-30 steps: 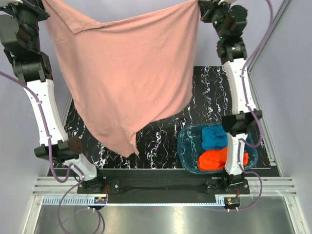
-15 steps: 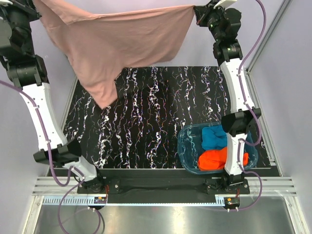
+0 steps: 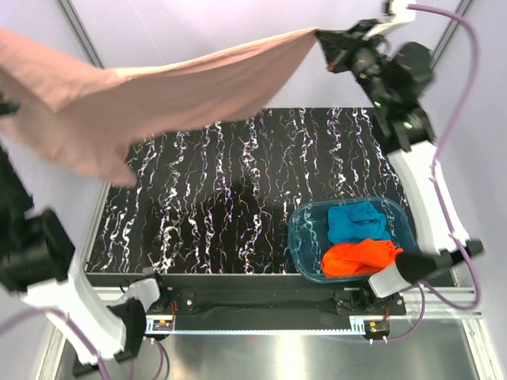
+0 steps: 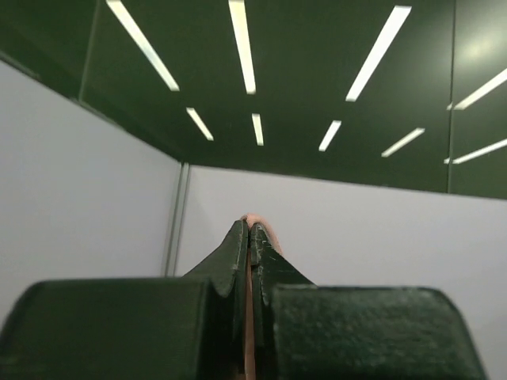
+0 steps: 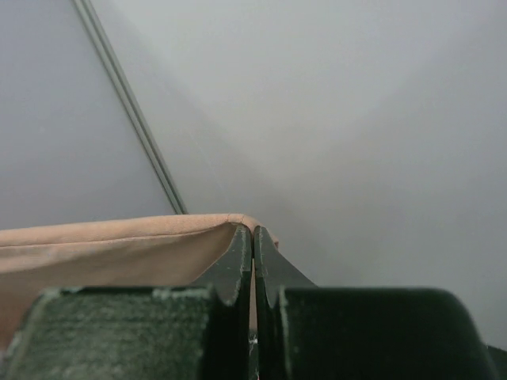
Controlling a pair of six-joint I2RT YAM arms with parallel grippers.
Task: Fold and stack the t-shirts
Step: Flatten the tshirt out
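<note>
Black marbled surface (image 3: 238, 174) fills the middle; across the upper frame the dusty-pink t-shirt (image 3: 182, 87) hangs stretched between my left gripper (image 4: 249, 231) and right gripper (image 3: 323, 41), each clamped together on its edge; blue t-shirt (image 3: 352, 222) and orange-red t-shirt (image 3: 356, 257) lie in the tub (image 3: 305, 237), lower right.

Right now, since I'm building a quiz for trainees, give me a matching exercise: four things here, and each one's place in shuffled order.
1 pink t-shirt
2 blue t-shirt
3 orange-red t-shirt
4 plastic tub

a near end of the tub
b on the table, near right corner
c stretched in the air
d far end of the tub

Pairs: 1-c; 2-d; 3-a; 4-b
</note>
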